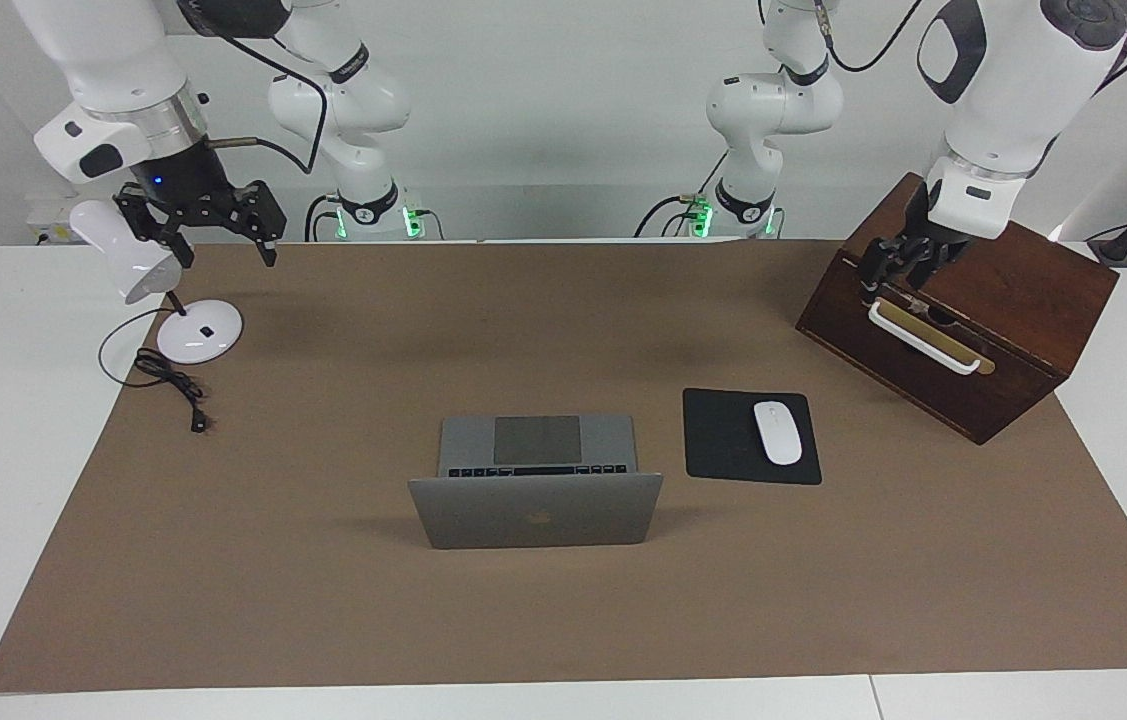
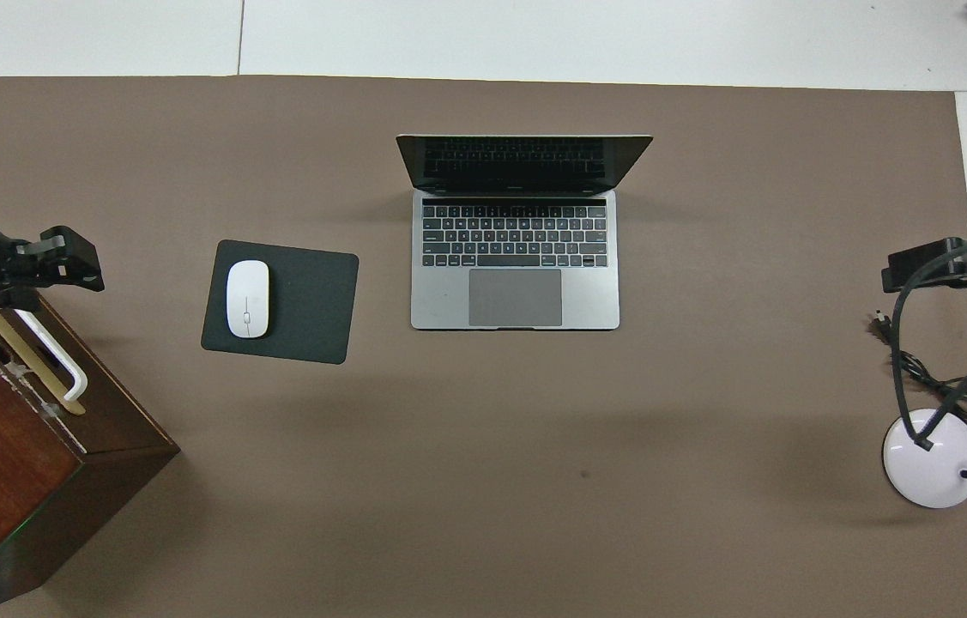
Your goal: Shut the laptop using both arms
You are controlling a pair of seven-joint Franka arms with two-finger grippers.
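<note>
facing view, taken from its left edge across. upper left of the frame: right gripper (image 1: 208, 232), black, on a white jointed arm, hangs in the air over the brown paper mat's (image 1: 323, 600) corner, fingers spread wide, nothing between them. just beside it a white desk lamp (image 1: 138, 262) with a round white base and a black cord trailing onto the mat. centre of the frame, slightly low: thin silver-grey metal laptop (image 1: 535, 480) with a dark apple logo on its lid, lid up and tilted, black keyboard and grey trackpad showing; it sits mid-mat, nothing touching it, well apart from both grippers. just beside it toward the left arm's end, a flat black mouse pad (image 1: 723, 440) carrying a white oval mouse (image 1: 777, 432). upper right of the frame: dark brown wooden box (image 1: 1013, 290) with a white bar handle on a brass plate, set askew. left gripper (image 1: 898, 262), black, hangs over the box's edge by the handle's upper end; fingers drawn partway together, whether they touch the handle cannot be told, nothing seen held. white table (image 1: 3, 450) shows round the mat.
</note>
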